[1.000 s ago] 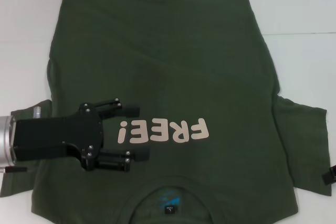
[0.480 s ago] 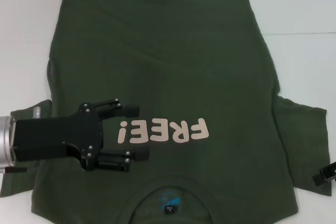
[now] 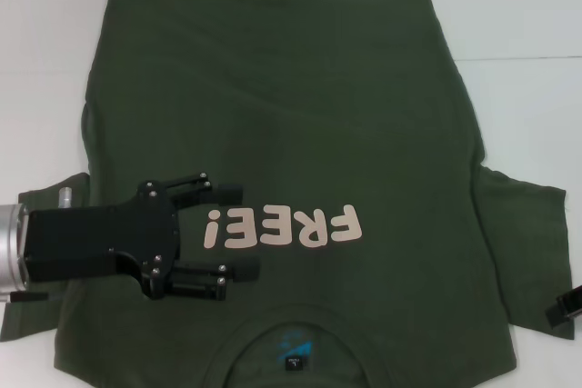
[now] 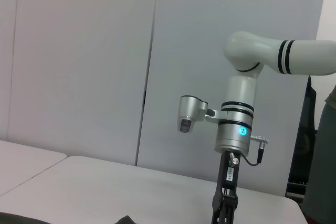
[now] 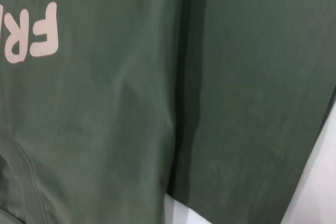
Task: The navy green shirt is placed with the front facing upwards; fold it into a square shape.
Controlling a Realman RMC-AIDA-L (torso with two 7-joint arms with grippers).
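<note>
The navy green shirt (image 3: 300, 106) lies flat on the white table (image 3: 518, 6), front up, hem at the far side. Its pale pink "FREE!" lettering (image 3: 282, 227) and blue neck label (image 3: 296, 352) are near me. My left gripper (image 3: 239, 230) hovers open over the chest, just left of the lettering, with nothing between its fingers. Only a black tip of my right gripper (image 3: 566, 306) shows at the right edge, beside the right sleeve (image 3: 523, 252). The right wrist view looks down on the shirt (image 5: 115, 103) and that sleeve (image 5: 252, 103).
The left sleeve (image 3: 36, 306) lies partly under my left arm. White table (image 5: 320, 192) shows past the right sleeve's edge. In the left wrist view the right arm (image 4: 236, 119) hangs over the table (image 4: 105, 182) before grey wall panels.
The right gripper's tip has shifted slightly at the right edge of the head view. The left gripper has barely moved and stays open. The shirt is unchanged.
</note>
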